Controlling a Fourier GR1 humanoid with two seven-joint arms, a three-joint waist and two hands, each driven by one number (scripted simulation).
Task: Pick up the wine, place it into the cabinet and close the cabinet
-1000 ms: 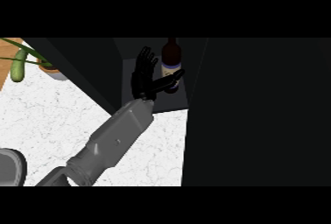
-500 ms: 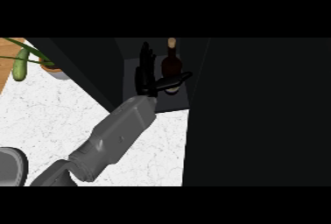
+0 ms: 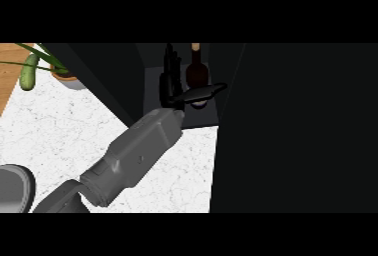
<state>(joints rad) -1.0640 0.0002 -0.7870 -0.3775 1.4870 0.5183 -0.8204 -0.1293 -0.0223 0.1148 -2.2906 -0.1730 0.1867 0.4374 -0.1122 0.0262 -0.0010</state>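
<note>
Wine (image 3: 196, 70) stands upright inside the dark cabinet (image 3: 295, 125), just beyond the fingers of the one hand in view, its cork-topped neck pointing away from the arm. That hand (image 3: 177, 90) reaches into the opening with its fingers straight and raised beside the bottle on its left, while the thumb sticks out sideways across the front of the bottle's lower body. Nothing is curled round the glass, so the hand looks spread rather than holding; whether any finger touches the bottle I cannot tell against the dark interior. Which arm this is cannot be told from the view alone; I take it for the left, since it comes in from the lower left.

As a judgement, the bottle is heavy for its width, stiff, smooth and breakable, and tall enough to tip if nudged high up. The body, below the shoulder, is the safe place to hold or steady it, not the thin neck.

Behind the forearm lies a white marbled counter (image 3: 66, 130). Far to the hand's left sit a potted plant (image 3: 63, 75) and a cucumber (image 3: 28, 75). The bottle seems placed; closing the door remains.
</note>
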